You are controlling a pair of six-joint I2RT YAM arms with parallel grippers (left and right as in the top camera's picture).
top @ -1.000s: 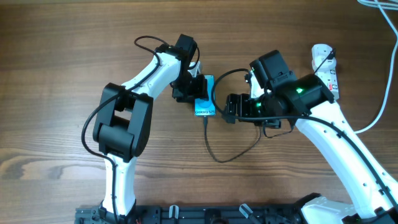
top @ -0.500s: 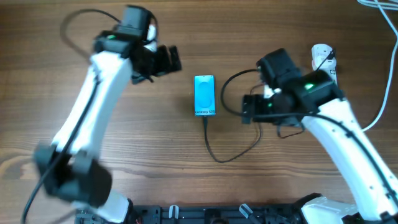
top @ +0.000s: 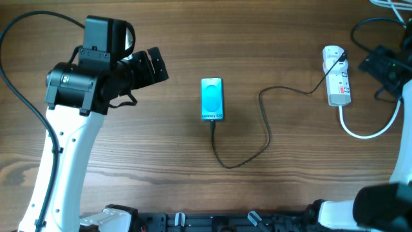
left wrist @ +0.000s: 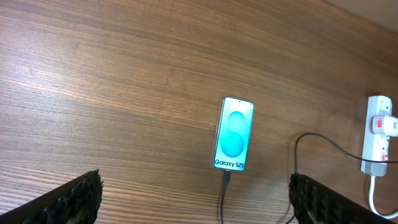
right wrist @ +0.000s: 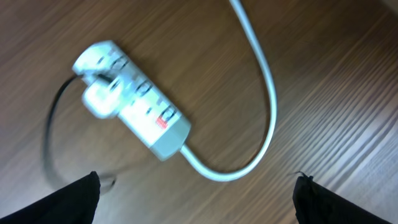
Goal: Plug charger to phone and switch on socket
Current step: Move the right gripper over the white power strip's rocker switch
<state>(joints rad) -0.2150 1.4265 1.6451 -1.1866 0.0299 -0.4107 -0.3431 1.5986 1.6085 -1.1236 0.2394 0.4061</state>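
Observation:
The phone [top: 212, 98] lies flat mid-table with its turquoise screen up; it also shows in the left wrist view [left wrist: 234, 134]. The charger [top: 265, 125], a thin black cable, runs from the phone's bottom edge in a loop to the socket [top: 337, 77]. Its dark tip [left wrist: 226, 179] sits against the phone's bottom edge. The socket [right wrist: 134, 102] holds a white adapter [right wrist: 99, 99]. My left gripper [top: 161, 66] is open and empty, left of the phone and raised [left wrist: 196, 205]. My right gripper [top: 381, 64] is open and empty, above and just right of the socket [right wrist: 196, 202].
A thick white power cord [top: 367, 132] curves from the socket's near end toward the right table edge, also in the right wrist view [right wrist: 264, 106]. Black robot cables arc at the far left [top: 26, 19] and far right [top: 364, 29]. The table is brown wood.
Both grippers have left the phone. The left arm swung up and left. The right arm swung far right to the socket. The cable still lies in the same loop.

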